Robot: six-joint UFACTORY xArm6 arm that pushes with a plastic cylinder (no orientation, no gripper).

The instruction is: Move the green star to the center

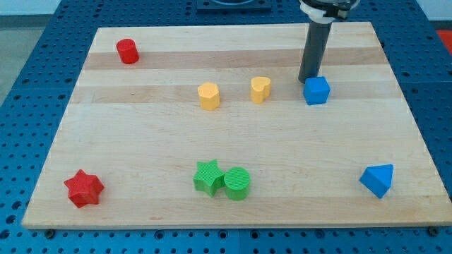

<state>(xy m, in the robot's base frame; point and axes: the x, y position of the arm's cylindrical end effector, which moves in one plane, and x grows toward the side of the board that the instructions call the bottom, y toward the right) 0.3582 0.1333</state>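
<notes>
The green star [207,176] lies near the view's bottom, a little left of the middle, touching a green cylinder [237,183] on its right. My tip [306,80] is far from it, in the upper right part of the board, just at the upper left of a blue cube [317,90]. The rod rises from there to the view's top.
A yellow hexagon block [208,96] and a yellow heart block [260,89] stand above the middle. A red cylinder [128,51] is at the top left, a red star [84,188] at the bottom left, a blue triangular block [378,180] at the bottom right. The wooden board [141,127] has edges all round.
</notes>
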